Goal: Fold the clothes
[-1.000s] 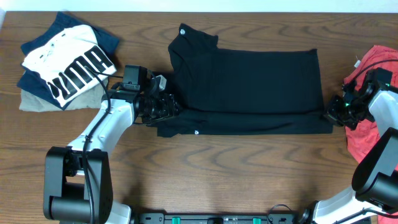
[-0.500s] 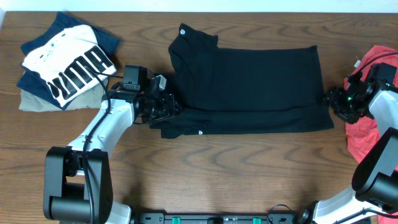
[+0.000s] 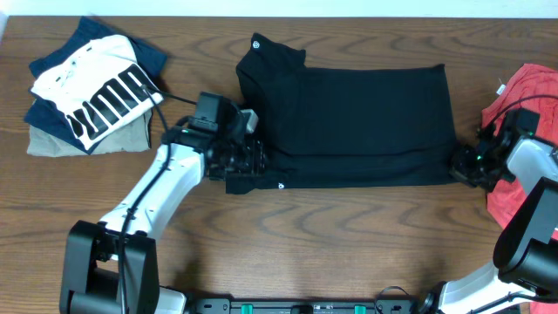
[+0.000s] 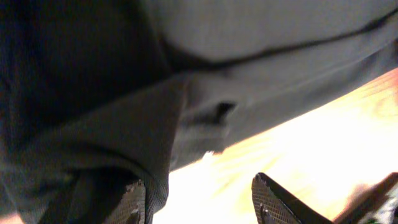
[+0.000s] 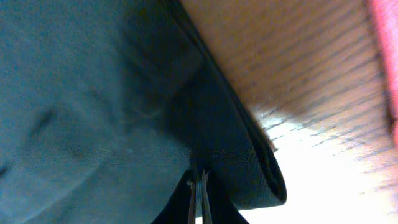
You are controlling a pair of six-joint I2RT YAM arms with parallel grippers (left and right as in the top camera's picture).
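The black garment (image 3: 349,122) is lying partly folded across the middle of the wooden table (image 3: 305,244), its long axis running side to side between the arms. The left gripper (image 3: 248,166) is sitting at the near left corner, jaws parted beside the hem. The right gripper (image 3: 460,166) is pressing at the near right corner, clenched shut; whether it is pinching cloth is unclear.

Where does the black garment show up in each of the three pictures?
Overhead: the black garment lies spread across the middle of the table.
Left wrist: it fills the top and left.
Right wrist: it fills the left side.
Shared landmark: the wooden table along its edge.
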